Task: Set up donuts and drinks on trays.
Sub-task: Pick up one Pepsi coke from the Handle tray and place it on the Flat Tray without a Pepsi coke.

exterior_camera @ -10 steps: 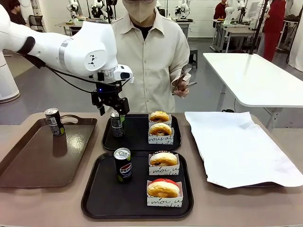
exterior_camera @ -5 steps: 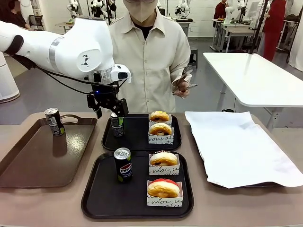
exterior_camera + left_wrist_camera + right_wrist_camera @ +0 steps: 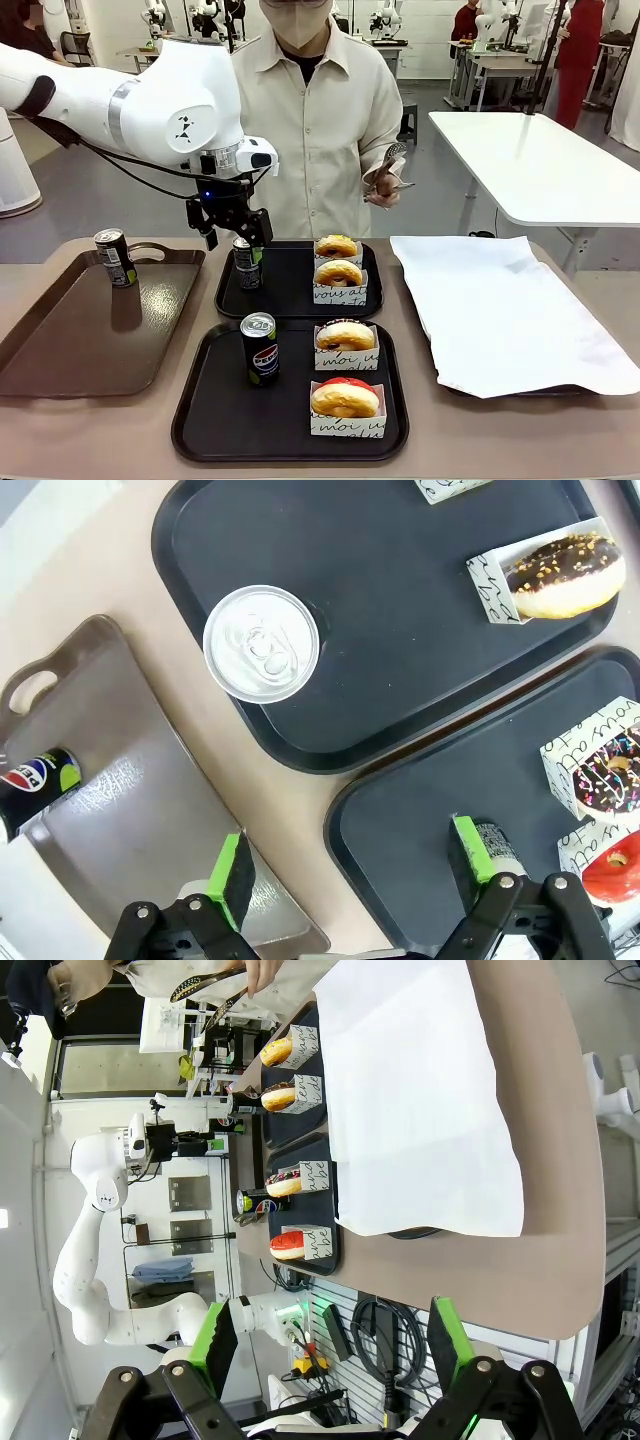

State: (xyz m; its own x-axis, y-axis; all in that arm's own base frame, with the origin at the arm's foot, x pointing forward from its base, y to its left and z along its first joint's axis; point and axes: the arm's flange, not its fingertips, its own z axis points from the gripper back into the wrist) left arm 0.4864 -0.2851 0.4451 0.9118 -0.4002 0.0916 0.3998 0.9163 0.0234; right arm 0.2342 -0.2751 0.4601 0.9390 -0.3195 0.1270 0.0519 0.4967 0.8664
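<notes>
On the near black tray [image 3: 205,420] everything's already laid out the way you'd want a serving set: one soda can [image 3: 260,349] standing upright on the left, two boxed donuts [image 3: 346,346] lined up on the right, so nothing crowds the drink. The far black tray [image 3: 292,300] behind it mirrors that layout, with its own can [image 3: 246,262] upright near the left rim and two more boxed donuts [image 3: 338,273] beside it, which is probably why the can went in that spot. The left gripper [image 3: 232,228] hangs just above that far can with its jaws spread wide and nothing between them; from the left wrist view the can top [image 3: 261,643] sits well clear of the green pads [image 3: 236,868], so I'd guess it's let go. Off to the left, the brown handled tray [image 3: 60,350] holds one spare can [image 3: 115,257]. The right gripper [image 3: 330,1345] is parked off the table, also spread open and empty. At the far side a person holds tongs [image 3: 385,165].
</notes>
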